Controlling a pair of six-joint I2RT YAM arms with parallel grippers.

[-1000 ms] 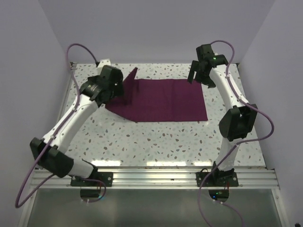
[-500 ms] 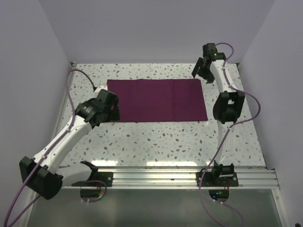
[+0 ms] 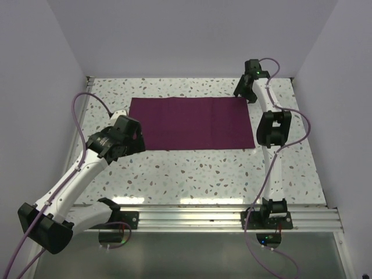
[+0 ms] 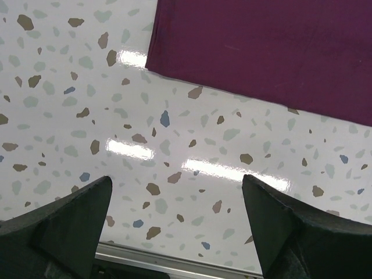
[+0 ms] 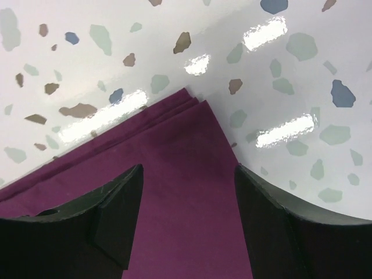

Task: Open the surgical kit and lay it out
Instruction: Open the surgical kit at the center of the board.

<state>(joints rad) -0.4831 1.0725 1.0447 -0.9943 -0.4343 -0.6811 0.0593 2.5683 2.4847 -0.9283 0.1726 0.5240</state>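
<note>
The dark purple cloth wrap lies flat as a folded rectangle on the speckled table. My left gripper is open and empty, just off the cloth's near-left corner; its fingers hang over bare table. My right gripper is open above the cloth's far-right corner, where several stacked layers show, with the fingers over the cloth. The steel tray and the silver instruments are out of view.
The speckled table ends in a metal rail at the near edge, also seen in the left wrist view. Lilac walls close in at the left, back and right. Cables loop off both arms.
The cloth's raised left flap has been let go and now lies flat. My left gripper has drawn back toward the near-left; my right gripper has come down low over the far-right corner.
</note>
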